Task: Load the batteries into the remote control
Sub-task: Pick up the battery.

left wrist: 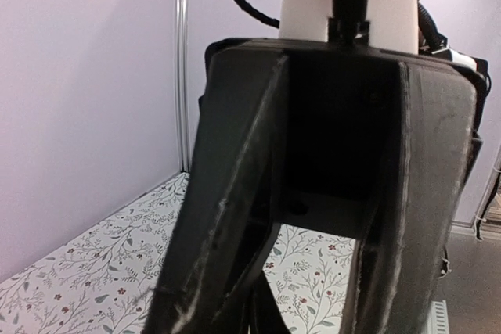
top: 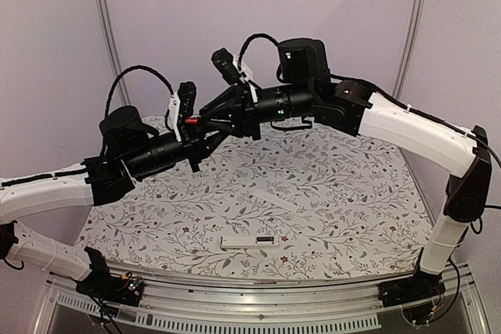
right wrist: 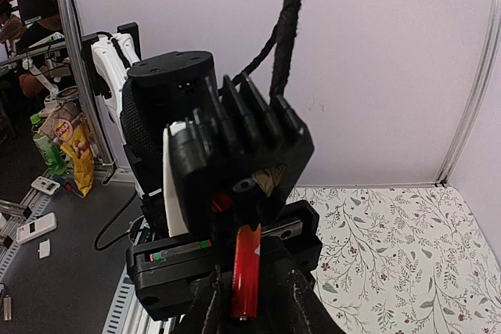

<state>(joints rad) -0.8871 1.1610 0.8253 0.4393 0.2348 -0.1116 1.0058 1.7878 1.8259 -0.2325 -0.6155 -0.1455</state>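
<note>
Both arms are raised and meet in mid-air over the back of the table. My right gripper (right wrist: 249,291) is closing on the red battery (right wrist: 247,267), which points at the left gripper's body right in front of it. In the top view the red battery (top: 190,121) shows at my right gripper's tip (top: 194,123), beside the left gripper (top: 208,138). The left wrist view is filled with close dark gripper parts, but the left jaws are shut. The white remote control (top: 249,242) lies near the table's front edge with a dark patch at its right end. The black battery is not visible.
A thin white cover plate (top: 274,199) lies on the floral tablecloth (top: 352,193) behind the remote. Pale walls with metal posts (top: 106,29) close the back and sides. A metal rail (top: 258,303) runs along the near edge between the arm bases.
</note>
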